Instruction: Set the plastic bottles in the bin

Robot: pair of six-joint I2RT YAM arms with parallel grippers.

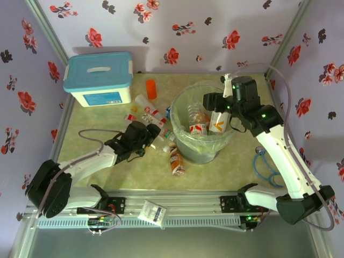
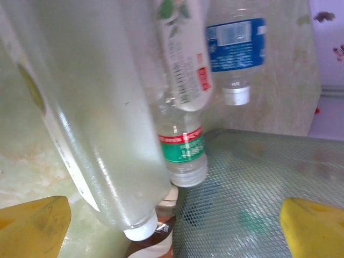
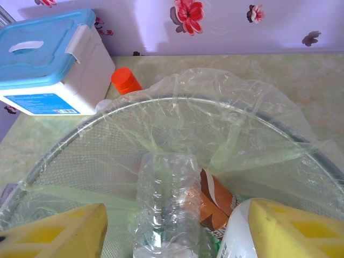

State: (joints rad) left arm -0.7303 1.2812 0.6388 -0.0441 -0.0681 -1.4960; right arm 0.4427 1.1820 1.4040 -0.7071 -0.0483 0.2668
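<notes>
Plastic bottles (image 1: 176,158) sit in two groups: several stand or lean inside the bin (image 1: 207,153), and roughly half a dozen lie on the table (image 1: 91,121) just left of it, some touching one another.

The left gripper (image 2: 172,230) is low among the loose ones, its yellow fingers spread wide and holding nothing. In its wrist view a big clear bottle (image 2: 107,134) with a white cap lies across the gap, a green-labelled bottle (image 2: 183,145) presses against it, and the bin's mesh wall is just beside them. The right gripper (image 3: 177,231) hangs over the bin mouth, also spread wide and empty.

Likely risks from here:
- The crowding could let the left jaws close on two bottles at once, or pinch one off-centre so the thin, slick plastic squirts out or crumples.
- A sideways reach could shove the bin or roll nearby bottles away.
- The loose pale green liner (image 3: 226,123) could catch on the right fingers.
- Both arms work close to the same rim and could meet there.

The table is pale green and mottled. A white box (image 1: 99,97) with a blue lid stands at the back left, with an orange cylinder (image 1: 151,88) near it. Lilac walls (image 1: 215,21) printed with red and dark flowers enclose the space on three sides.
</notes>
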